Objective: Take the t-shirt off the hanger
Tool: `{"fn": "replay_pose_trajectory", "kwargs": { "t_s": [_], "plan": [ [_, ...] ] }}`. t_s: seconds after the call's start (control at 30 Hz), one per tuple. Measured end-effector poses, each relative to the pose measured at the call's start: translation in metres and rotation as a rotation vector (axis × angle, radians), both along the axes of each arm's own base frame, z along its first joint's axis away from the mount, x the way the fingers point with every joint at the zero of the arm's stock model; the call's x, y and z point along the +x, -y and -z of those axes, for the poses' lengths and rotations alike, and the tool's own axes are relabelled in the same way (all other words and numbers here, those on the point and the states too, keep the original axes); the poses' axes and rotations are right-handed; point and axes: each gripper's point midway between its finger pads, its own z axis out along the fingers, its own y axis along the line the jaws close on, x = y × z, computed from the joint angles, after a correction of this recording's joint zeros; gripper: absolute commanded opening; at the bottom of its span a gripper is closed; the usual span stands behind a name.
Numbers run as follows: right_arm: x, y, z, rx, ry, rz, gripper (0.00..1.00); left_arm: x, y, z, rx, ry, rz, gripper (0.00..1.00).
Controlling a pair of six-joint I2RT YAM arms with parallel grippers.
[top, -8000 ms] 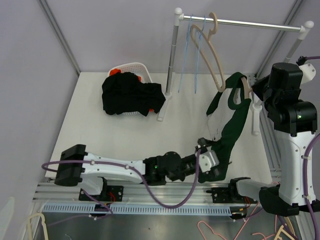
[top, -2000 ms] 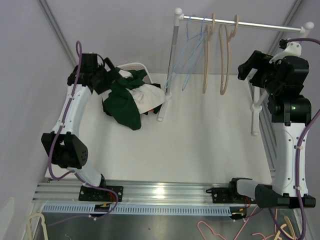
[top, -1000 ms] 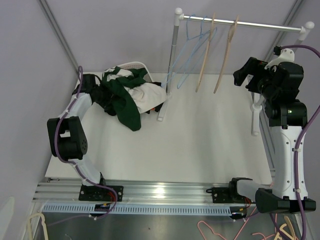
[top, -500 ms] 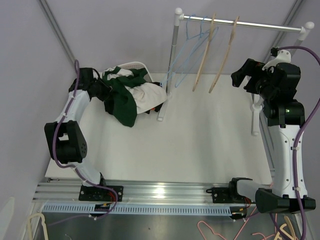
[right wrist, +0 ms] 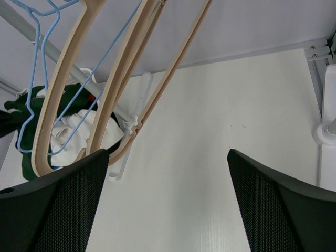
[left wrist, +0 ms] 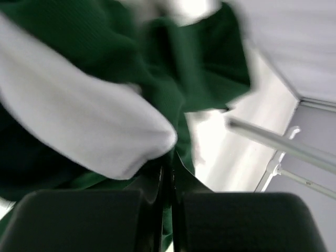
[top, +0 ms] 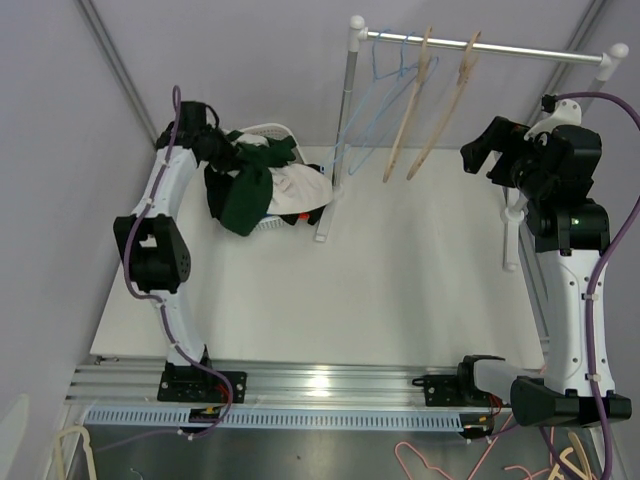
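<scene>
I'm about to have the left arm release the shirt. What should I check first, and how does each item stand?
1. Shirt off hanger: ok; the t-shirt hangs from the left end effector, and both wooden hangers are bare.
2. Left grip: ok; shut on green fabric.
3. Shirt fully over the basket: cannot tell; fabric hides most of its rim.
4. Right end effector: ok; open, empty, apart from the hangers.
5. Hangers hooked on the rail: ok; they hang tilted.
</scene>
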Motion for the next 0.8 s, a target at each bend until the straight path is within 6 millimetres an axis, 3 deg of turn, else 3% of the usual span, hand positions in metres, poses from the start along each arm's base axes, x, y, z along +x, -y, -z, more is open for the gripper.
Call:
{"fn": "replay_pose_trajectory", "kwargs": {
  "t_s": [0.1, 0.2, 0.27, 0.3, 0.43, 0.5, 0.6, 0.67, 0.73, 0.8],
  "plan": [
    [0.0, 0.0, 0.0, 0.0, 0.0, 0.0, 0.99, 0.02, 0.021, -0.032, 0.02, 0.096, 0.043, 0.01],
    [0.0, 0.0, 0.0, 0.0, 0.0, 0.0, 0.99, 0.038, 0.041, -0.046, 0.017, 0.138, 0.078, 0.01],
    [0.0, 0.0, 0.0, 0.0, 0.0, 0.0, 1.0, 0.052, 0.047, -0.031, 0.016, 0.124, 0.087, 0.01],
    [0.0, 0.0, 0.0, 0.0, 0.0, 0.0, 1.0, 0.057, 0.048, -0.013, 0.018, 0.096, 0.088, 0.01],
    [0.0, -0.001, 0.0, 0.0, 0.0, -0.002, 0.99, 0.052, 0.046, 0.084, 0.042, -0.106, 0.079, 0.01],
    [0.0, -0.001, 0.0, 0.0, 0.0, -0.002, 0.99, 0.046, 0.047, 0.117, 0.038, -0.175, 0.08, 0.01],
    [0.0, -0.001, 0.0, 0.0, -0.001, -0.002, 0.99, 0.046, 0.049, 0.118, 0.035, -0.174, 0.081, 0.01],
    [0.0, -0.001, 0.0, 0.0, -0.001, -0.002, 0.99, 0.045, 0.048, 0.113, 0.049, -0.161, 0.076, 0.08],
    [0.0, -0.001, 0.0, 0.0, -0.001, -0.002, 1.0, 0.042, 0.047, 0.109, 0.078, -0.145, 0.069, 0.25],
    [0.0, -0.001, 0.0, 0.0, -0.001, -0.004, 1.0, 0.035, 0.046, 0.099, 0.111, -0.127, 0.069, 0.34]
  ]
}}
